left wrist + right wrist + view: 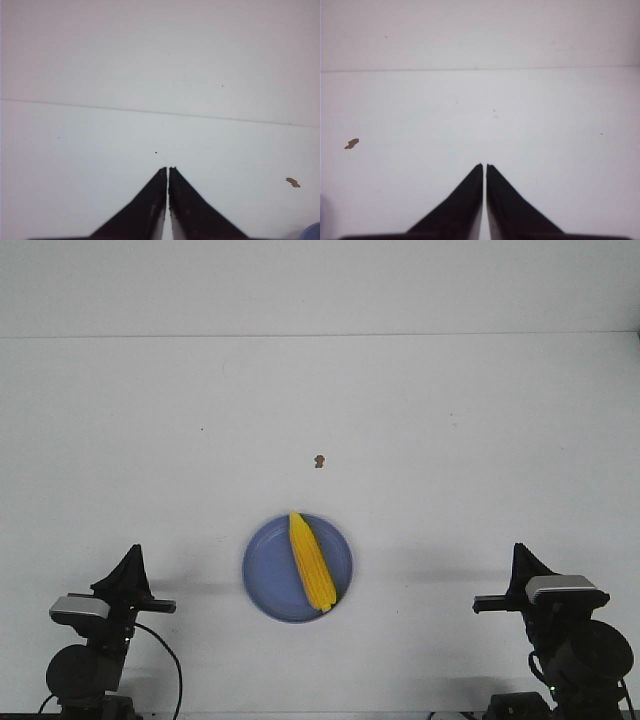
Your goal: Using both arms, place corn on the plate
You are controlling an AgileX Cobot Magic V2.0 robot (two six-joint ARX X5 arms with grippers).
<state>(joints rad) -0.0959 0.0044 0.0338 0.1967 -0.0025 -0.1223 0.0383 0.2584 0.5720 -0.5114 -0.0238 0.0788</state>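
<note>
Front view shows the corn (311, 562) lying slantwise on the plate (268, 585), its tip near the far rim and its thick end at the near right rim. The plate sits on the table (450, 440) between the two claws, well apart from each. The left claw (132, 556) stands to the plate's left, the right claw (519, 555) to its right, both pointing away over the table. In both wrist views the fingers lie together with only a thin slit between them, holding nothing. A small brown speck (319, 461) lies beyond the plate, ahead of both claws and between them.
</note>
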